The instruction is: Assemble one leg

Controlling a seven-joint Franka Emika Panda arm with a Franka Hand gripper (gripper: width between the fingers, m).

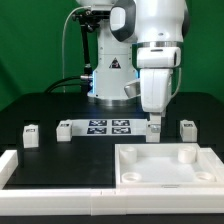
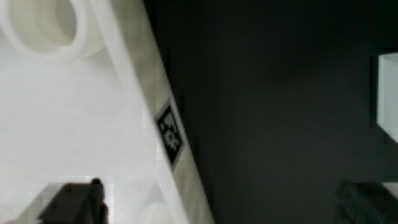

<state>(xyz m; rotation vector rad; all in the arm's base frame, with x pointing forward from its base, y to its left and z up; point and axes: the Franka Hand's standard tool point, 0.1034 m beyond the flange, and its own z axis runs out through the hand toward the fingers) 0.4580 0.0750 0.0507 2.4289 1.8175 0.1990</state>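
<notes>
Several small white legs with marker tags stand in a row on the black table: two at the exterior view's left (image 1: pixel 31 134) (image 1: pixel 65 129), one (image 1: pixel 155 127) right under my gripper (image 1: pixel 154 117), one further right (image 1: pixel 187 127). The large white tabletop (image 1: pixel 205 178) lies in front. In the wrist view my gripper (image 2: pixel 217 205) is open and empty, its dark fingers (image 2: pixel 71 203) wide apart. One finger is over the tabletop's (image 2: pixel 71 120) white inner face, the other over bare black table. No leg shows between them.
The marker board (image 1: pixel 108 126) lies between the legs at the back. A white L-shaped rail (image 1: pixel 12 165) runs along the front left. The robot's base (image 1: pixel 110 75) stands behind. A white piece (image 2: pixel 386 95) shows at the wrist view's edge; I cannot tell what it is.
</notes>
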